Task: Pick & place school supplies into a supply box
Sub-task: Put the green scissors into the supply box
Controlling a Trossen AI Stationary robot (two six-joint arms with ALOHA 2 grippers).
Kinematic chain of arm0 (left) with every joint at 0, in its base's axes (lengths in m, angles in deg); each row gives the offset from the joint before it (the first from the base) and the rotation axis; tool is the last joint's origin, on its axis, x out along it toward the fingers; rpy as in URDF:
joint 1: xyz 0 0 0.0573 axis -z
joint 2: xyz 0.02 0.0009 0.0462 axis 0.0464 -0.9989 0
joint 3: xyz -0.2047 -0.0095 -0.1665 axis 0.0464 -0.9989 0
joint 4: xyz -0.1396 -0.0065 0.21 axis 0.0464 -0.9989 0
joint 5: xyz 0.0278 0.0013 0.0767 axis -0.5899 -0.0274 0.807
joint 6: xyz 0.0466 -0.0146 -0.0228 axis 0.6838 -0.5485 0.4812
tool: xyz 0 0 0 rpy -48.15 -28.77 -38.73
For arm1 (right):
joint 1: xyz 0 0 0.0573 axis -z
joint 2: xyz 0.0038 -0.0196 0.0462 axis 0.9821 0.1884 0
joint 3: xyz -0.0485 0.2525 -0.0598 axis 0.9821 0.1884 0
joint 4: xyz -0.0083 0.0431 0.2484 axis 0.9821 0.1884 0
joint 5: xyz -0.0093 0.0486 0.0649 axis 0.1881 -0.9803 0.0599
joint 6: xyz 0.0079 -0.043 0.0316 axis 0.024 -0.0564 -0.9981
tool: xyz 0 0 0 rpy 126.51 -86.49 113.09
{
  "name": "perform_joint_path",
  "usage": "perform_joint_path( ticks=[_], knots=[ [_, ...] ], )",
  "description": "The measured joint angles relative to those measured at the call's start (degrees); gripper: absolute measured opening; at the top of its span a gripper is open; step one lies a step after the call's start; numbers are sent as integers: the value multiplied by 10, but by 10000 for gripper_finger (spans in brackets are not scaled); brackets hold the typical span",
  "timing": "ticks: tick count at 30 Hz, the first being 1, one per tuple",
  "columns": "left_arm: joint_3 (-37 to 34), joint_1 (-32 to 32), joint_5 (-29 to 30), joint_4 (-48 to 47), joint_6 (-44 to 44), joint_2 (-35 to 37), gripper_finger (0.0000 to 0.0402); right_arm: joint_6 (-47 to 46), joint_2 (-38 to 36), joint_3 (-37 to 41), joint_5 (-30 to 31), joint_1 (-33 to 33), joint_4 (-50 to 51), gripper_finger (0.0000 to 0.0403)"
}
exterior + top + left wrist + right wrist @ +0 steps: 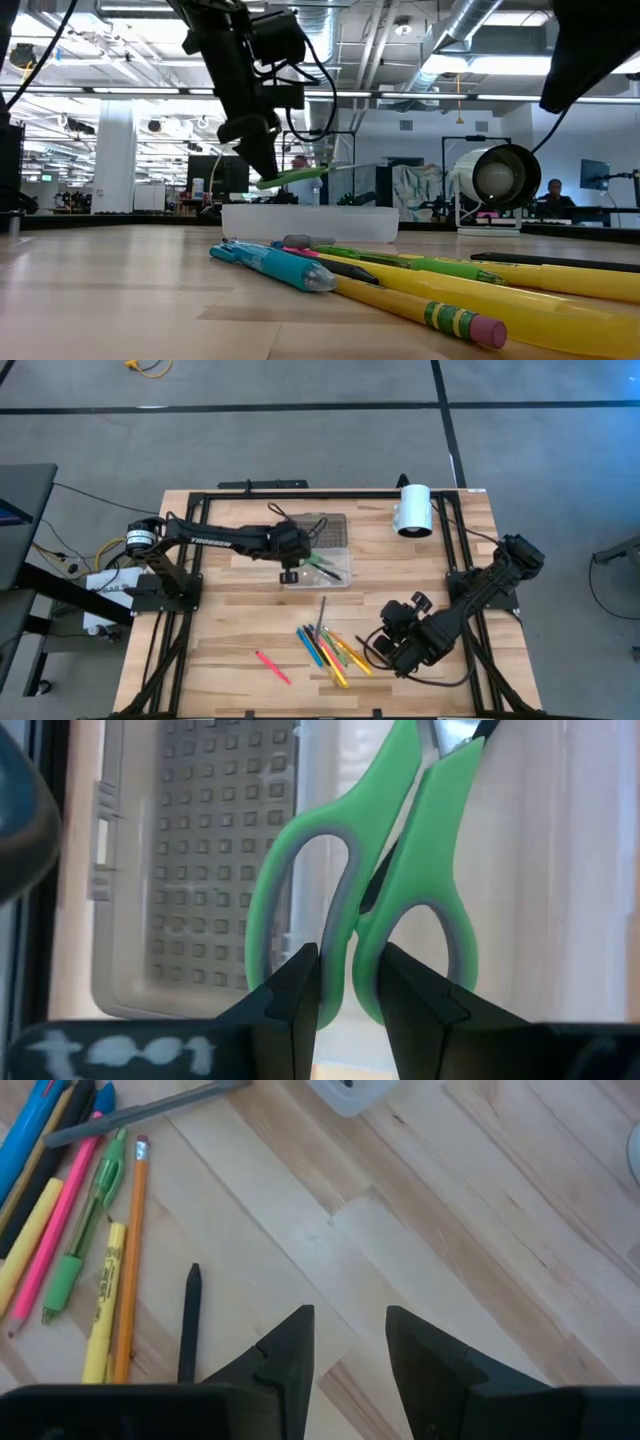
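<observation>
Scissors [400, 880]: 1, in left hand [350, 985] | supply box [335, 530]: 1

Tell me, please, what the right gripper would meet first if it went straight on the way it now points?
Bare table, most likely: the right gripper stands open and empty, angled down at wood. The black pencil lies just beside that line, though depth is hard to judge.

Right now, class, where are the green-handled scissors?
The green-handled scissors are held in the left end effector, lifted just above the open supply box at the table's middle, as the high and low views show.
</observation>
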Motion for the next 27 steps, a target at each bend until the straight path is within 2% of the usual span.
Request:
perform_joint_path(
  ticks=[4, 9, 18, 22, 27],
  knots=[
    [0, -3, 2, 1, 25, 0, 84, 0, 0, 0, 0, 3, -8, 120],
    [0, -9, -26, 10, 52, -11, 84, 0, 0, 0, 0, 3, -9, 120],
    [1, -9, -39, 5, 52, -56, 84, -1, 0, 0, -1, 2, -23, 120],
    [2, -10, -35, 3, 53, -57, 84, -5, 0, 0, -1, -2, -23, 120],
    [2, -13, 3, -4, 55, -57, 88, -5, 0, 0, -2, -2, -23, 120]
  ],
)
